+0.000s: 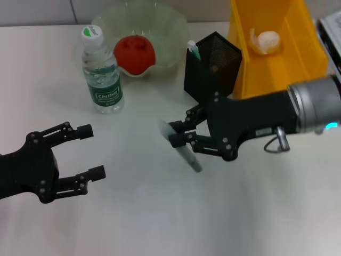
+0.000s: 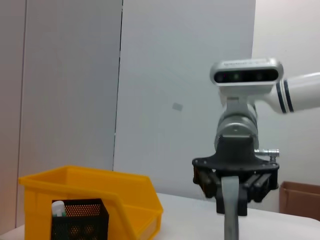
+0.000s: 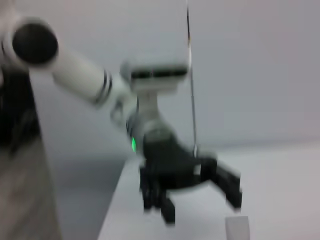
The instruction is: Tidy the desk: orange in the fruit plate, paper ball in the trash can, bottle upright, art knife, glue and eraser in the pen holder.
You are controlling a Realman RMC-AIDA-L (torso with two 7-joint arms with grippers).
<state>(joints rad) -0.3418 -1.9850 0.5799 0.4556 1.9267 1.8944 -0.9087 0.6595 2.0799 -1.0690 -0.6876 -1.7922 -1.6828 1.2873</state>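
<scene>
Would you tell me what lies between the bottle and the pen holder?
In the head view, the orange in the fruit plate sits between the bottle and pen holder, slightly behind.

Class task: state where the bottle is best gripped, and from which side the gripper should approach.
Grip the bottle round its labelled middle, coming level from the left gripper's side. It stands upright, its body round and even there, with bare table in front; the fruit plate crowds it from behind.

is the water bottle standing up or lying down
Upright. The bottle stands on its base on the desk, cap on top, beside the fruit plate.
</scene>
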